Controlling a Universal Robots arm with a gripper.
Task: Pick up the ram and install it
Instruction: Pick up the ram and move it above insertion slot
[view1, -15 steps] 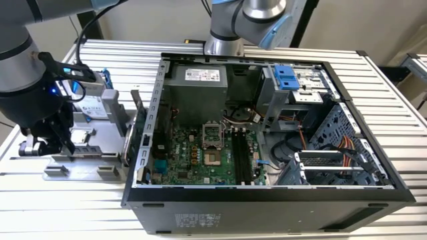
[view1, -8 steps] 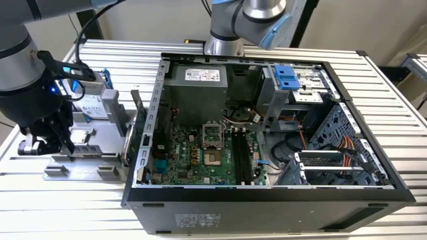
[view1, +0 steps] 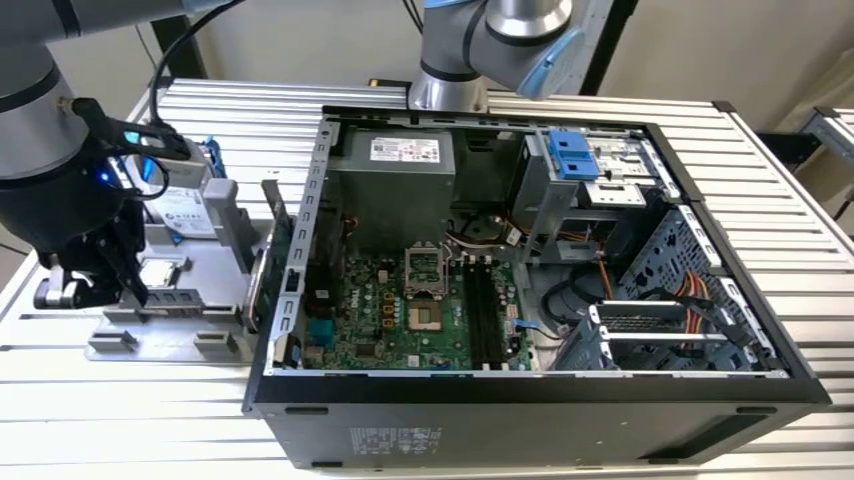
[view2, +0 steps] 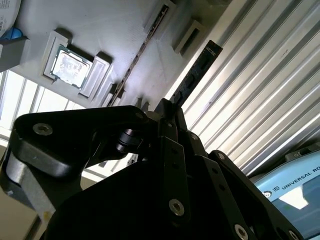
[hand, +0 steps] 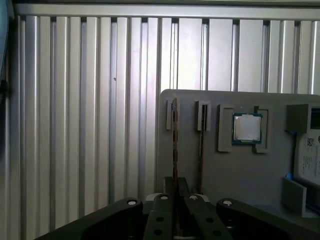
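Observation:
The ram (hand: 174, 145) is a thin dark stick seen edge-on, running from the grey tray's (hand: 235, 175) slot holder down between my fingers. In the second wrist view the ram (view2: 197, 75) juts out from the fingertips over the ribbed table. My gripper (hand: 175, 192) is shut on its near end, with the gripper (view2: 169, 111) closed tight around it. Whether the stick has left its slot I cannot tell. In the exterior view the gripper (view1: 114, 290) hangs low over the grey tray (view1: 147, 345), on the exterior view's left of the open computer case (view1: 534, 395).
A second dark stick (hand: 201, 142) stands in the neighbouring slot, beside a square silver CPU chip (hand: 246, 128) and a hard drive (view1: 187, 212). Inside the case, long black memory slots (view1: 483, 315) lie on the green motherboard (view1: 387, 320). Another arm's base (view1: 461, 85) stands behind the case.

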